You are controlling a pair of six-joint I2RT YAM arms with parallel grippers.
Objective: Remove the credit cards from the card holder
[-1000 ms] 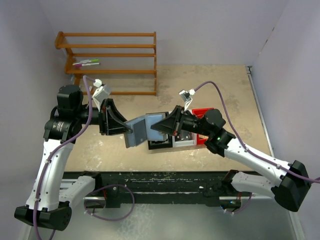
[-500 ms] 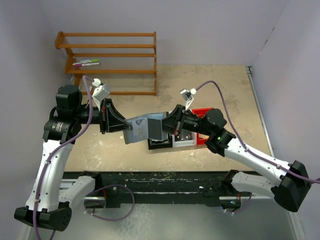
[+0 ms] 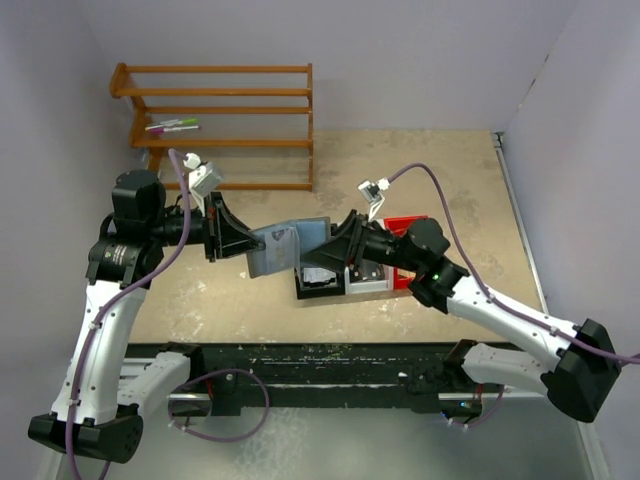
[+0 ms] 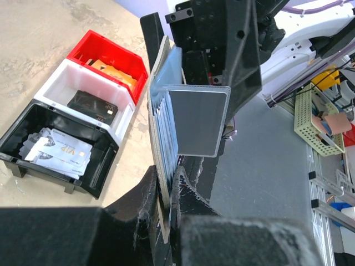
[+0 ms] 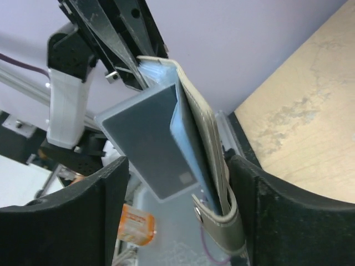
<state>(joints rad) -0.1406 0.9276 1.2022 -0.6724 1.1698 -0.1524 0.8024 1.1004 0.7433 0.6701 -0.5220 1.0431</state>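
Observation:
The blue-grey card holder point(image 3: 283, 248) hangs in the air between both arms, above the bins. My left gripper point(image 3: 238, 243) is shut on its left end, and in the left wrist view the holder point(image 4: 160, 145) stands edge-on, pinched between the fingers of this gripper point(image 4: 166, 185). A grey card-sized panel point(image 4: 197, 122) with a small square mark point(image 5: 186, 178) stands out from the holder point(image 5: 206, 138); I cannot tell whether it is a card or the pocket flap. My right gripper point(image 3: 332, 246) is open, one finger on each side of the holder's right end point(image 5: 178, 166). Credit cards lie in the bins.
Three bins stand in a row below the holder: red point(image 4: 84, 48) with a tan-gold card point(image 4: 115, 72), white point(image 4: 62, 83) with a black card point(image 4: 92, 106), black point(image 4: 22, 124) with pale silvery cards point(image 4: 58, 154). A wooden rack point(image 3: 220, 120) with pens stands at the back left.
The right gripper has opened from its shut state. The left gripper has closed tighter on the holder, which has stayed spread open and risen slightly towards the back.

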